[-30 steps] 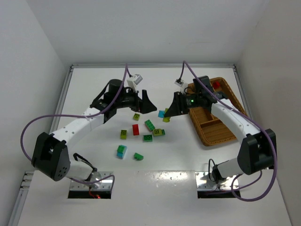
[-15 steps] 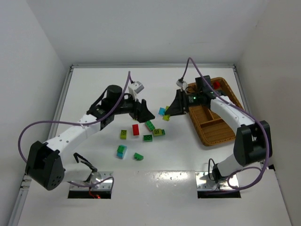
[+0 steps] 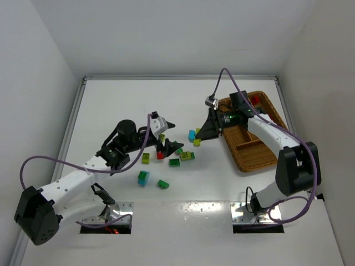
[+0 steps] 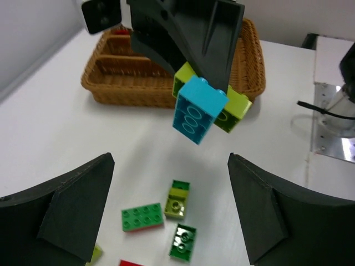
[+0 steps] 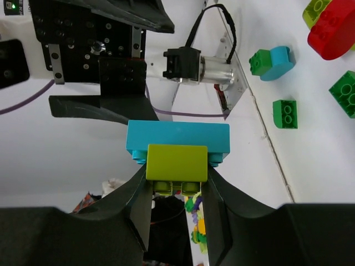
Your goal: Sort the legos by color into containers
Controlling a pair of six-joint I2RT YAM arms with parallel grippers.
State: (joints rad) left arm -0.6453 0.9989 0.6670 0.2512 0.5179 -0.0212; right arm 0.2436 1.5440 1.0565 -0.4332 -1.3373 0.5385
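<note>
My right gripper (image 3: pixel 195 138) is shut on a cyan brick (image 3: pixel 192 134) stacked with a yellow-green brick (image 3: pixel 197 142), held above the table left of the wicker tray (image 3: pixel 258 159). In the right wrist view the fingers clamp the yellow-green brick (image 5: pixel 176 162), with the cyan brick (image 5: pixel 177 136) behind it. My left gripper (image 3: pixel 171 138) is open over the loose legos, facing that stack (image 4: pixel 199 109). Between the left gripper (image 4: pixel 171 166) and the table lie a green flat brick (image 4: pixel 142 216), a yellow-green-on-green pair (image 4: pixel 177 200) and a dark green brick (image 4: pixel 183 243).
More legos lie mid-table: a red one (image 3: pixel 160 155), a green one (image 3: pixel 174 162), a yellow-green one (image 3: pixel 145 158), a cyan-green pair (image 3: pixel 143 177) and a green one (image 3: pixel 163 184). A red brick (image 3: pixel 255 100) sits in the tray's far compartment. White walls surround the table.
My left arm has drawn back toward the near side and its open gripper has risen a little over the brick pile. The right gripper keeps its hold and has barely shifted.
</note>
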